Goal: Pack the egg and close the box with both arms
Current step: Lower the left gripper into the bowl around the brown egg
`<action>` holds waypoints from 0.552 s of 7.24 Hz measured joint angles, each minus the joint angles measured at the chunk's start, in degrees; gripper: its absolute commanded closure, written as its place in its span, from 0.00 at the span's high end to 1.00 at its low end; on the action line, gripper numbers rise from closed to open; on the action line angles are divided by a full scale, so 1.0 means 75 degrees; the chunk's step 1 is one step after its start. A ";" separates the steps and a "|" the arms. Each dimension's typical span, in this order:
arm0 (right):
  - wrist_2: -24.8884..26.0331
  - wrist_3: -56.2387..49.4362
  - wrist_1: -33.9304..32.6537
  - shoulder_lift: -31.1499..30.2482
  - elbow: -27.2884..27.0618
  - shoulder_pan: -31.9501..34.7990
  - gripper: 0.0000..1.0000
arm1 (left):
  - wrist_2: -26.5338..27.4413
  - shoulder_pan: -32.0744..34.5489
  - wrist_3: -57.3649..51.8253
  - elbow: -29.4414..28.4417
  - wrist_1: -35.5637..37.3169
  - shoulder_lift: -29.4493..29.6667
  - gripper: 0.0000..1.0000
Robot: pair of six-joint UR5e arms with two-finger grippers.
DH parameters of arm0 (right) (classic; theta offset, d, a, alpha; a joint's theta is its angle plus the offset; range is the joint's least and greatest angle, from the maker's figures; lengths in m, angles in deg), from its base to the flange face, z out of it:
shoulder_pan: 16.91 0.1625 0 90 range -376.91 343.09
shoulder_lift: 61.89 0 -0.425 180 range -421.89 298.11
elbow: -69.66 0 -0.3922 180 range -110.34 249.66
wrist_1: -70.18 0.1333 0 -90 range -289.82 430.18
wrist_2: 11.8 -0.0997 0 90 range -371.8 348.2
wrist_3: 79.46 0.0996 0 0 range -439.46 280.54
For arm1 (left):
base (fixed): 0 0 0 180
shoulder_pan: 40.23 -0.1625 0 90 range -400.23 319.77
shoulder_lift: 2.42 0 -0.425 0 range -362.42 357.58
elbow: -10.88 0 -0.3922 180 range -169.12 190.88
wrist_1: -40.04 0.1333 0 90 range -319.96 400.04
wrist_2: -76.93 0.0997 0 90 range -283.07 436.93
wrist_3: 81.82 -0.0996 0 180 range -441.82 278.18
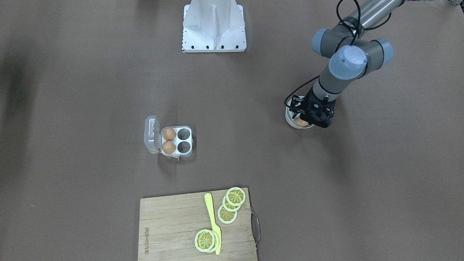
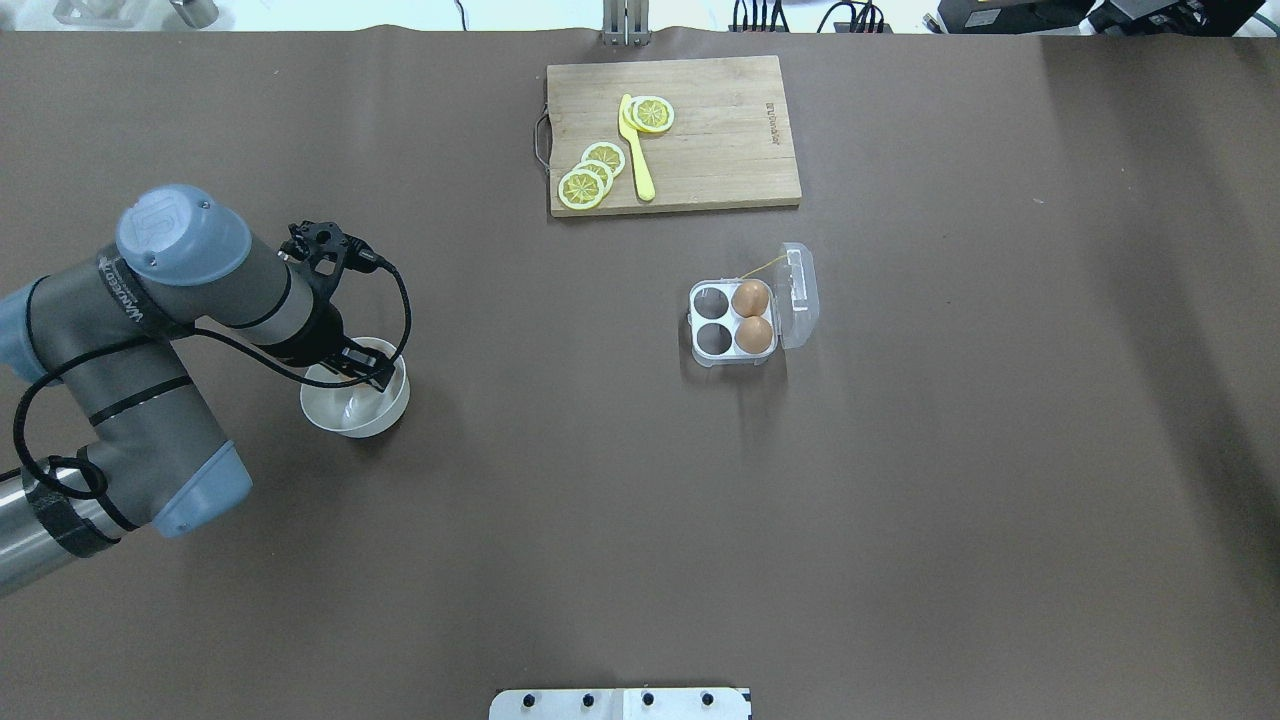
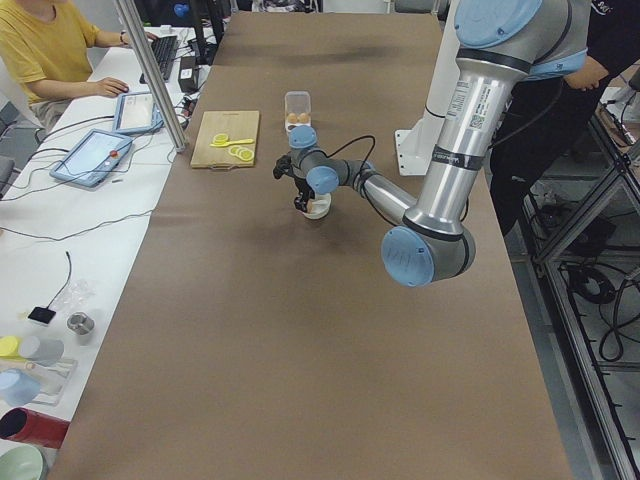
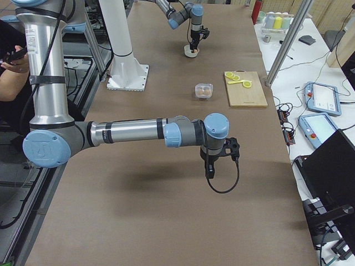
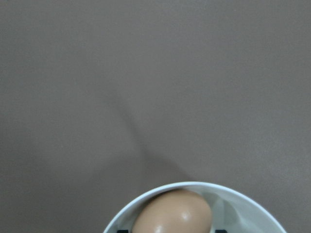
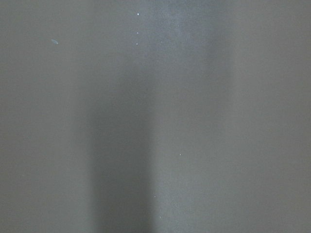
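Overhead exterior has the left claw (image 2: 365,366) down in the bowl (image 2: 400,402), fingers astride the egg (image 5: 172,213), grip uncertain, presumably to fill the open box (image 2: 731,321); the right claw (image 4: 209,169), state untellable, hovers over the worktop (image 4: 166,216) outside that view.

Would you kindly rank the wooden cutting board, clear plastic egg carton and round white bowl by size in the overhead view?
1. Wooden cutting board.
2. Clear plastic egg carton and round white bowl: about alike; left arm hides part of the bowl.

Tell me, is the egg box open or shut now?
Open: the box has its clear lid swung out to one side.
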 measured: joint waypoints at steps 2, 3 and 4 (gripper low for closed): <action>0.0000 0.0000 -0.0002 0.0000 0.0002 0.0000 1.00 | -0.0006 -0.0002 -0.0004 0.0014 -0.0001 0.0018 0.56; 0.0000 0.0000 0.0000 0.0000 0.0001 0.0000 1.00 | -0.0026 0.0005 -0.0010 0.0035 -0.0004 0.0021 0.56; 0.0000 0.0000 0.0000 0.0000 0.0000 0.0000 1.00 | -0.0052 0.0026 -0.0106 0.0076 -0.0009 0.0018 0.56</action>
